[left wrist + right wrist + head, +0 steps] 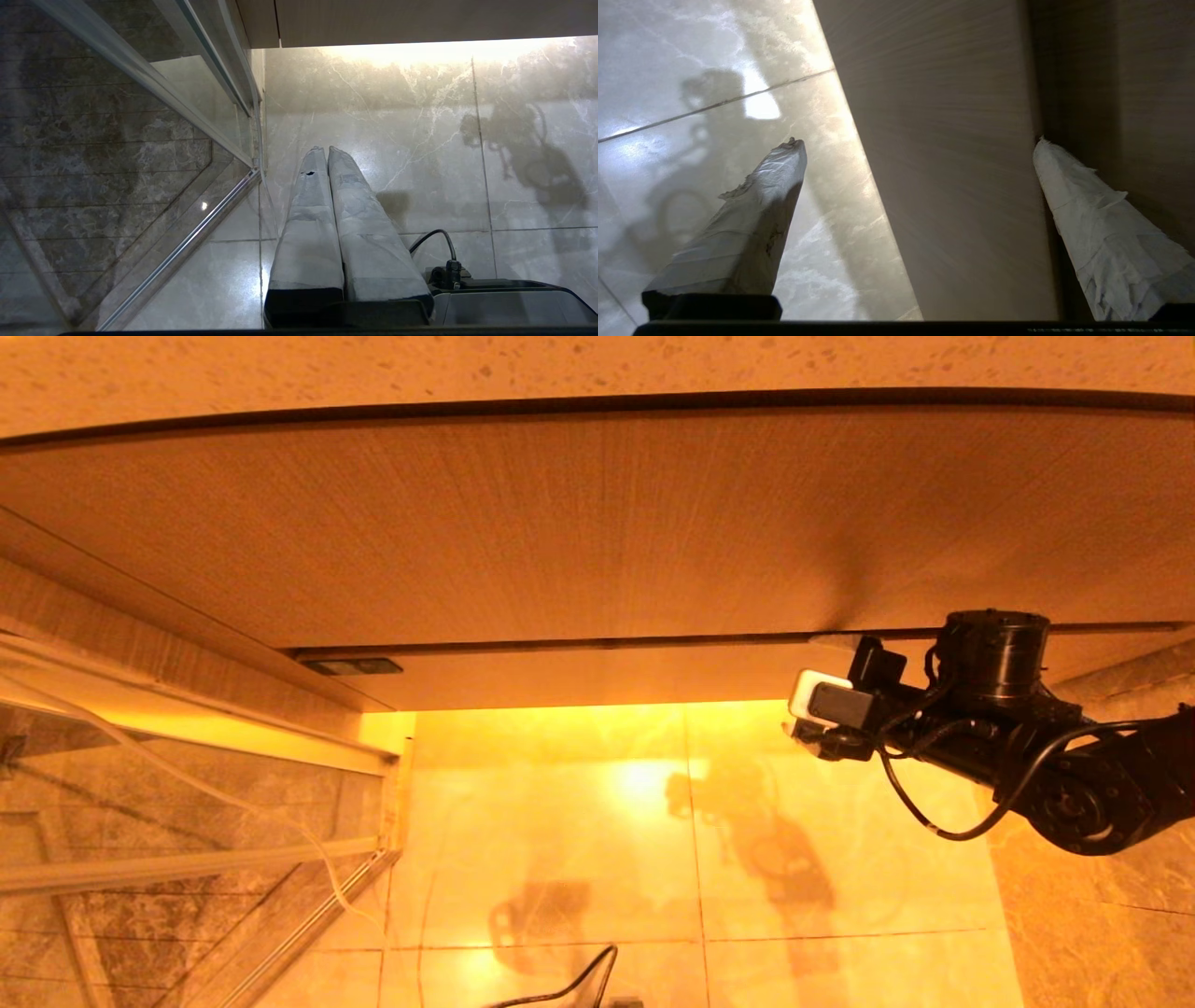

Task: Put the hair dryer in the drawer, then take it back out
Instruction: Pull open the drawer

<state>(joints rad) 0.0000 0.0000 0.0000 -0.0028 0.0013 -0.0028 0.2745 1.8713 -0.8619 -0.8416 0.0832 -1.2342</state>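
The drawer shows only as a narrow wood-grain front (597, 677), pushed in flush under the taller panel. My right arm (990, 709) reaches in from the right to that front's right end. In the right wrist view my right gripper (920, 140) stands open. Its taped fingers (756, 224) are wide apart across the drawer front (952, 186), one on the floor side and the other by the dark seam above it. Nothing is held. The hair dryer is out of view. My left gripper (325, 149) hangs shut and empty over the floor.
A taller wood-grain panel (560, 523) sits above the drawer front, under a speckled countertop (560, 364). A glass shower door with a metal frame (187, 868) stands at the left, close to my left gripper. Glossy marble floor tiles (653, 859) lie below.
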